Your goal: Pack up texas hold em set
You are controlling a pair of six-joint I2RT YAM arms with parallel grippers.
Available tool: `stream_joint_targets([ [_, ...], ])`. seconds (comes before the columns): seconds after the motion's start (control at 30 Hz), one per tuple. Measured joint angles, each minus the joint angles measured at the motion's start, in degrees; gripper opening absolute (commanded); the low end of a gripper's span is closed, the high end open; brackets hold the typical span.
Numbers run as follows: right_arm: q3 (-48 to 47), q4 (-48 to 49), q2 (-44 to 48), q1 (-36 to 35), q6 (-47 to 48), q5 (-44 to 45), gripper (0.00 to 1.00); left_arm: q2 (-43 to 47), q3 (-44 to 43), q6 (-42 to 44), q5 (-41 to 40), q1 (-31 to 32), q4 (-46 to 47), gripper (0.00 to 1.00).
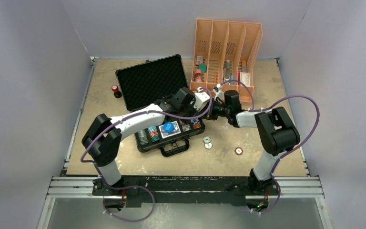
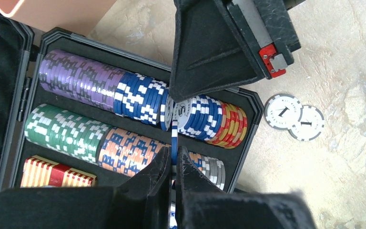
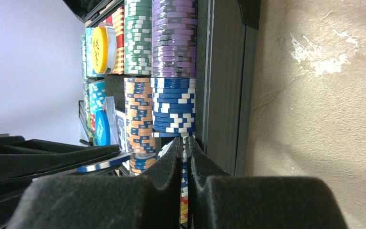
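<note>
Left gripper [image 2: 173, 164] pinches one blue chip [image 2: 174, 138] (edge-on) above the blue row [image 2: 138, 95] in the case [image 2: 253, 101]. Right gripper [image 3: 186, 143] is closed, tips at the same row.

Twin arms, black-and-white livery | left arm [image 1: 133, 119]: white link between bulky black joint housings | right arm [image 1: 250, 118]: the same | purple cables [image 1: 310, 124] run along each arm | left gripper [image 2: 174, 160], right gripper [image 3: 186, 148]: matte black, grainy wedge-shaped fingers [image 2: 152, 181] | right gripper body: red tab [image 2: 268, 56] beside grey rail [image 2: 252, 21]
</note>
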State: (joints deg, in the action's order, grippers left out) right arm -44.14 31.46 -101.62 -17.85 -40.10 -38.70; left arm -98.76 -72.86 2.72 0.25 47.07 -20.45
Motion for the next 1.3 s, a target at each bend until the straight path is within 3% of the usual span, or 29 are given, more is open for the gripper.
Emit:
stream_joint_targets([
  [0.3, 0.00, -0.74, 0.61, -0.15, -0.09, 0.52, 0.16, -4.57, -0.39, -0.55, -2.34, 0.00, 0.35, 0.10],
  [0.43, 0.00, -2.14, 1.70, -0.24, -0.09, 1.86, 0.17, -5.40, -0.96, -0.74, -3.78, 0.11, 0.74, 0.21],
  [0.53, 0.04, -4.00, 3.93, -0.17, -0.07, 3.89, 0.20, -5.42, -1.07, -1.27, -4.76, 0.24, 0.90, 0.28],
  [0.73, 2.23, -8.24, 13.33, 0.57, -0.42, 9.09, 0.26, -5.14, -1.07, -1.68, -5.22, 0.26, 1.07, 0.30],
  [0.93, 2.49, -14.51, 20.37, 1.05, 0.55, 14.78, 0.37, -2.60, -1.07, -2.21, -5.29, 0.26, 1.07, 0.36],
  [1.03, 2.49, -19.74, 22.16, 1.03, 2.08, 18.43, 0.47, 0.09, -0.68, -3.87, -5.49, 0.26, 1.75, 0.41],
  [1.3, 2.49, -37.27, 27.32, 0.96, 4.90, 34.73, 0.75, 17.79, 8.35, -13.77, -11.50, 0.26, 7.61, 0.55],
])
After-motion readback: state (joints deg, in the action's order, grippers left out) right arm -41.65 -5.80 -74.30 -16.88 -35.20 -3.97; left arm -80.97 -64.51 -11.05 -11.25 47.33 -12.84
